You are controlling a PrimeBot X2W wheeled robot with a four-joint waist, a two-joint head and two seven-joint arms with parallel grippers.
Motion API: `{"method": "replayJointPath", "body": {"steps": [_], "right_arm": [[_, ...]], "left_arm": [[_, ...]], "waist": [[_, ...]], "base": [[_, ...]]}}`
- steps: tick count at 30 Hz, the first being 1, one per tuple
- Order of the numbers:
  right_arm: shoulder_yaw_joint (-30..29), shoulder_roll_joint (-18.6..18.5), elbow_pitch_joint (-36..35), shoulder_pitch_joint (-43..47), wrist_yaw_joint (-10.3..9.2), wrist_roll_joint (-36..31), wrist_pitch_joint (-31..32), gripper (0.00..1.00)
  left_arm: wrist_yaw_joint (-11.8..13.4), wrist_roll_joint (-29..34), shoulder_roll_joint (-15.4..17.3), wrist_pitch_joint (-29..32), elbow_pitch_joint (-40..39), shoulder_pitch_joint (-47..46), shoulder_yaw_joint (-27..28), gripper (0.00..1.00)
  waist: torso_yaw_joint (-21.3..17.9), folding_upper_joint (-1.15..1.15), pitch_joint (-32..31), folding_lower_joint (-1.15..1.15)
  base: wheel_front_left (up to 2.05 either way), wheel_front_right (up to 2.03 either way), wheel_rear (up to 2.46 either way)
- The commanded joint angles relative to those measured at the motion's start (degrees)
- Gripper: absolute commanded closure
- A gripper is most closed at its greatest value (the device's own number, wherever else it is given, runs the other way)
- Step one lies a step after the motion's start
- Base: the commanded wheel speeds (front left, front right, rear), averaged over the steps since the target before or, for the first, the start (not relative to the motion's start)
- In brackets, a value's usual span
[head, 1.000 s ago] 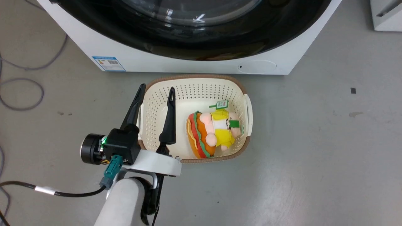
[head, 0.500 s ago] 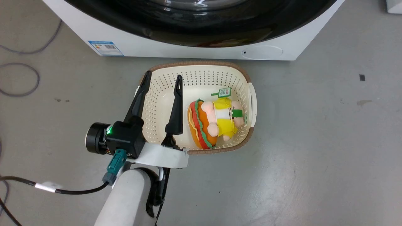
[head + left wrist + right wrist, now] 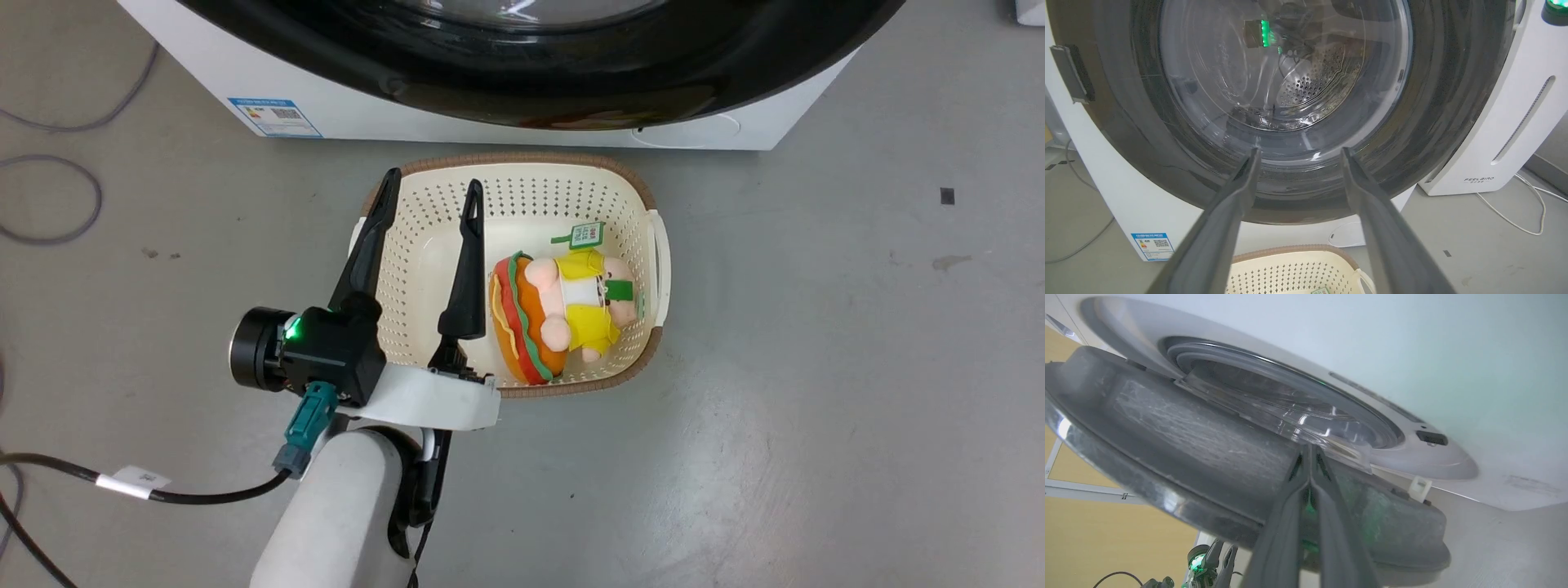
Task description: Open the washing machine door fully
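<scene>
At the washing machine door (image 3: 1167, 457) (ajar), right claw (image 3: 1310, 448) closed.

Your head camera looks steeply down at the floor (image 3: 816, 408). The lower front of the washing machine (image 3: 457, 135) and the bottom arc of the washing machine door (image 3: 531, 73) run along the view's top edge, and the basket (image 3: 531, 159) sits mid-frame. Your left wrist camera sits low and near, facing the door head-on along the left gripper (image 3: 1300, 152). It shares the basket's far rim and the blue label (image 3: 1152, 244) with the head view. Your right wrist camera is very close, looking slantwise down along the right gripper (image 3: 1309, 448) into the gap between the door's inner side and the machine's front. Small at its bottom left, it catches the left gripper.
</scene>
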Motion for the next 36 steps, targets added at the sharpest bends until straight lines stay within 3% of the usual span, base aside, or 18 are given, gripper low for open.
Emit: {"method": "replayJointPath", "body": {"steps": [1, 21, 36], "right_arm": [[0.17, -0.05, -0.17, 1.05, -0.03, 0.31, 0.41, 1.0], [-0.07, 1.57, -5.03, 14.47, -0.03, 4.04, 6.97, 1.0], [0.18, 5.79, -10.05, 30.41, -0.03, 6.36, 10.08, 1.0]], "left_arm": [[0.08, -0.25, 0.12, -0.32, 0.04, -0.51, -0.04, 0.0], [-0.73, -0.8, 0.12, -0.32, 2.26, 2.79, 0.3, 0.0], [-2.5, 0.4, 0.12, -0.32, 4.7, 9.66, 2.65, 0.0]], "waist": [[-0.03, 0.0, -0.1, 0.0], [-0.29, 0.0, -7.17, 0.0], [-0.22, 0.0, -16.1, 0.0]], "base": [[0.0, 0.0, 0.0], [0.0, 0.0, 0.0], [0.0, 0.0, 0.0]]}}
